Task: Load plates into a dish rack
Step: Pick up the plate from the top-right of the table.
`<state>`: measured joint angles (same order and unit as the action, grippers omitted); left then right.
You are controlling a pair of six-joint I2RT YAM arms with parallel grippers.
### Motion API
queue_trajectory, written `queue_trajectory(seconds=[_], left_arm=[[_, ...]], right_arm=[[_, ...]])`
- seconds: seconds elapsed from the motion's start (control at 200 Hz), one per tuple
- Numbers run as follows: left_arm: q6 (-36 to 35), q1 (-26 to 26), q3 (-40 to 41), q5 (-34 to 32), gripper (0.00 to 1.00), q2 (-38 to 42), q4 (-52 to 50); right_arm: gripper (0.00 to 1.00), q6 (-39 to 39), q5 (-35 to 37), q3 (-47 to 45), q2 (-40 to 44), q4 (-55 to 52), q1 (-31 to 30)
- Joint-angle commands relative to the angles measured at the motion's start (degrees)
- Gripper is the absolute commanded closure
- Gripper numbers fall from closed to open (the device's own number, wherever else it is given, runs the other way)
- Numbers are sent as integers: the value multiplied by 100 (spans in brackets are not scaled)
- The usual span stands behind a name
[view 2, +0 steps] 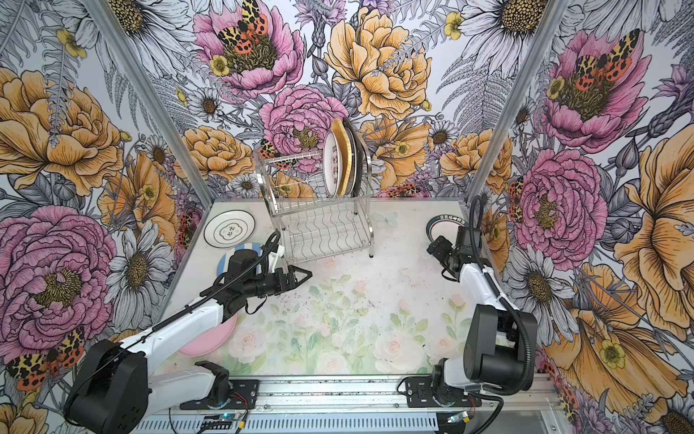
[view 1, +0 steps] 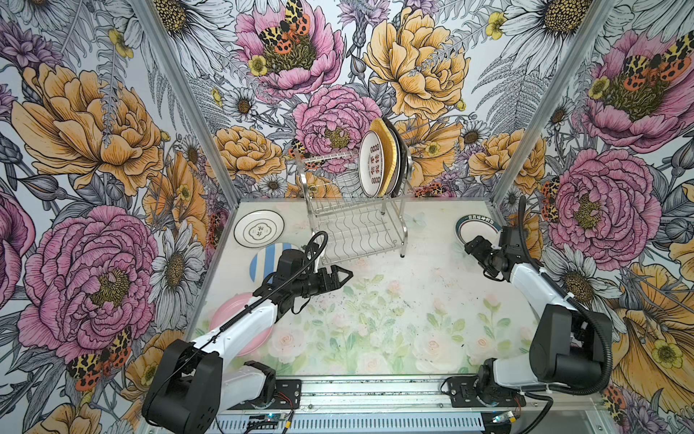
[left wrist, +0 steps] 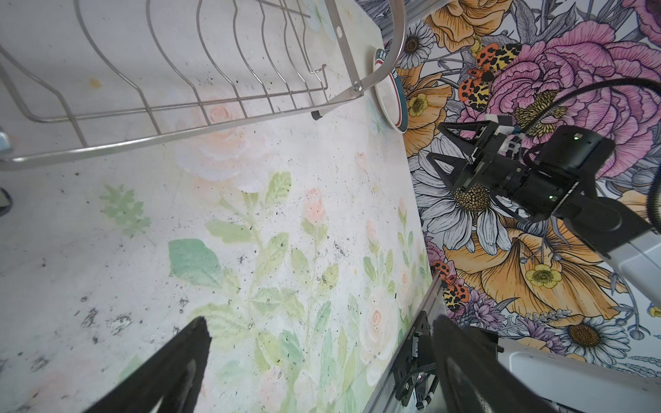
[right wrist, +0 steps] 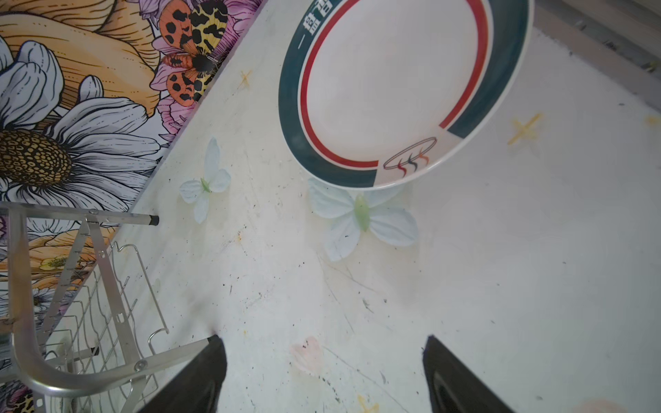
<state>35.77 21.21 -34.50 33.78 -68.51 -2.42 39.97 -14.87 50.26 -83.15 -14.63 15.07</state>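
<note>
Green-rimmed plate [right wrist: 393, 89] flat on table [right wrist: 500, 250], far right: looks stiff, glazed, slippery, breakable; pinch raised rim. Right fingers [right wrist: 200, 379] spread, empty; left fingers [left wrist: 171, 368] likewise.

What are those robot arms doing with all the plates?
They are loading the rack. A few plates already stand in its top tier. The right gripper, open and empty, points at the green-rimmed plate; the left gripper, also open and empty, hovers near the rack. The ringed plate, striped plate and pink plate lie on the table.
</note>
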Motion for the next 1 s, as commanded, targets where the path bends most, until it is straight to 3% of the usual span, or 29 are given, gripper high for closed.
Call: queue_trajectory(seconds=[0.0,0.43,0.996], left_arm=[[-114,32,-101,-118,2,-77,233],[-140,-25,-92,-64,2,-214,276],[-149,-143,-68,-19,2,-288,303]], right_arm=[[14,428,-529,-149,-288,1121,310],[22,1433,-901,7,-1844,2835,881],[52,2548,-1034,-32,-2855,4231,1217]])
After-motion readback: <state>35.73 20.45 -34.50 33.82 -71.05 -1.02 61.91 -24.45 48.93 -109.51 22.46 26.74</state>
